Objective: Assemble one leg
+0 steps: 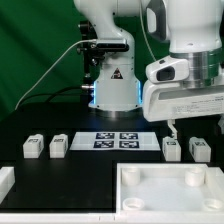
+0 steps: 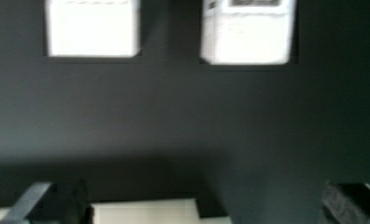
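Four small white legs stand in a row on the black table: two at the exterior view's left and two at its right. My gripper hangs just above the right pair, open and empty. In the wrist view two legs stand side by side on the black surface, well apart from my gripper. Its dark fingertips stand wide apart with nothing between them.
The large white square panel with round corner holes lies in front of the right legs; a white patch of it shows between my fingers. The marker board lies mid-table. A white piece sits at the left edge.
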Controlling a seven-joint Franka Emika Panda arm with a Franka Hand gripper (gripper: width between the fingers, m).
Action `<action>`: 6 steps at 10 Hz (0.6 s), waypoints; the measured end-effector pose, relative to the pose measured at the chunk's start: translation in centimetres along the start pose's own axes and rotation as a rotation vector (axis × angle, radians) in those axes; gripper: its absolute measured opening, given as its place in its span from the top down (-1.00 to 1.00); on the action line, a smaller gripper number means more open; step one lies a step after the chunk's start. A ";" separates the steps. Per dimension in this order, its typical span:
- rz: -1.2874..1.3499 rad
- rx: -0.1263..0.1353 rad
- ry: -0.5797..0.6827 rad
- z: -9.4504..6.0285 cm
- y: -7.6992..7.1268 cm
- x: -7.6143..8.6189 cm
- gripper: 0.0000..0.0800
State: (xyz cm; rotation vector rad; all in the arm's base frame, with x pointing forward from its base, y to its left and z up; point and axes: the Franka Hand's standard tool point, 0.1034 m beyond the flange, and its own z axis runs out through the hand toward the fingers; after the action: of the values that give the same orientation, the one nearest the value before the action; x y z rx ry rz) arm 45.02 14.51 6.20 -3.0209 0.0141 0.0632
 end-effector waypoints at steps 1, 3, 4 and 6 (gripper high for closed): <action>-0.026 -0.002 -0.012 0.0 0.2 0.0 -0.62; -0.028 -0.001 -0.009 0.0 0.1 0.0 -0.62; -0.029 -0.001 -0.009 0.0 0.1 0.0 -0.62; 0.065 -0.008 -0.062 0.5 -1.4 -1.5 -0.62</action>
State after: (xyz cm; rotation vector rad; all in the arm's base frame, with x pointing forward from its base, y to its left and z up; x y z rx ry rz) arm 43.51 15.95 5.96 -3.0243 0.1066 0.1626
